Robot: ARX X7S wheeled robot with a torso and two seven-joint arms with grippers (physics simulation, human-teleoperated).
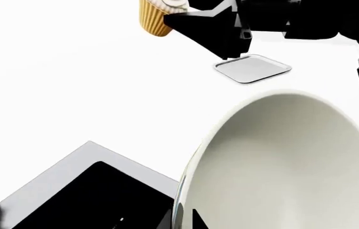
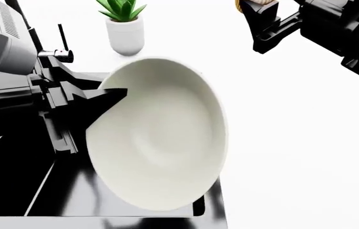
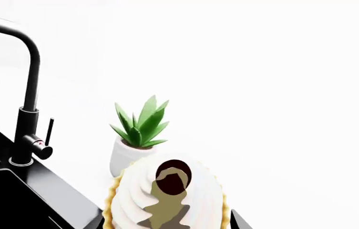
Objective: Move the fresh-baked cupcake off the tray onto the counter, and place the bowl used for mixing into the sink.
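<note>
My left tool pinches the bowl rim, tilted over the sink. Right tool seems clamped on the cupcake, above the counter.

You have 1 small green succulent in a white pot standing upright, with nothing touching it.
</note>
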